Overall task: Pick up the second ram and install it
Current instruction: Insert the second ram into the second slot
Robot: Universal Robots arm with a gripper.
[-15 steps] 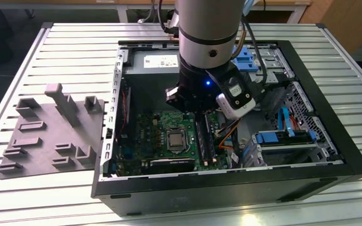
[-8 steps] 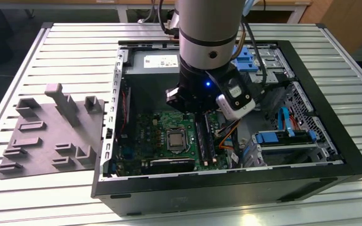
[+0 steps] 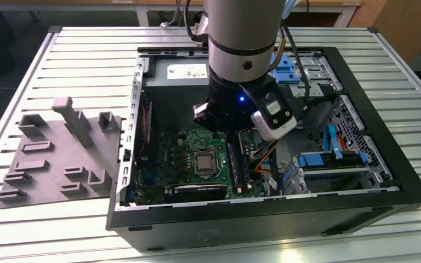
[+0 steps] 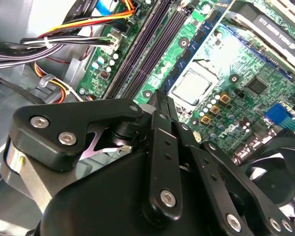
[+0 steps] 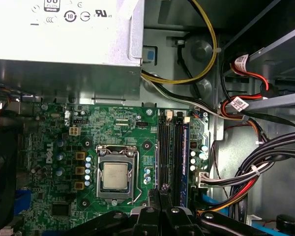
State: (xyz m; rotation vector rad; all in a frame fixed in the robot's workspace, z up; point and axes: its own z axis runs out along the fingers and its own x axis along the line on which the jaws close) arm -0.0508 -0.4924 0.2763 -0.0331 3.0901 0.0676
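My gripper [image 3: 230, 130] reaches down into the open computer case [image 3: 357, 87], over the green motherboard [image 3: 185, 145]. In both wrist views its black fingers [image 4: 160, 105] meet at the tips, shut, with a thin stick held between them. The gripper's tip [image 5: 160, 189] hangs just above one end of the bank of memory slots [image 5: 172, 147], beside the bare processor [image 5: 113, 174]. The dark upright stick with a bluish face [image 5: 185, 147] hangs above the slots. I cannot tell whether it is the second ram. The slots [image 4: 142, 54] run away from the fingertips as dark parallel strips.
A grey moulded tray [image 3: 57, 159] lies on the slatted table outside the case, on the exterior view's left. The silver power supply [image 5: 64, 39] fills the far end. Bundled cables [image 5: 255, 167] crowd the side past the slots. A black fan [image 4: 278, 184] sits beyond the processor.
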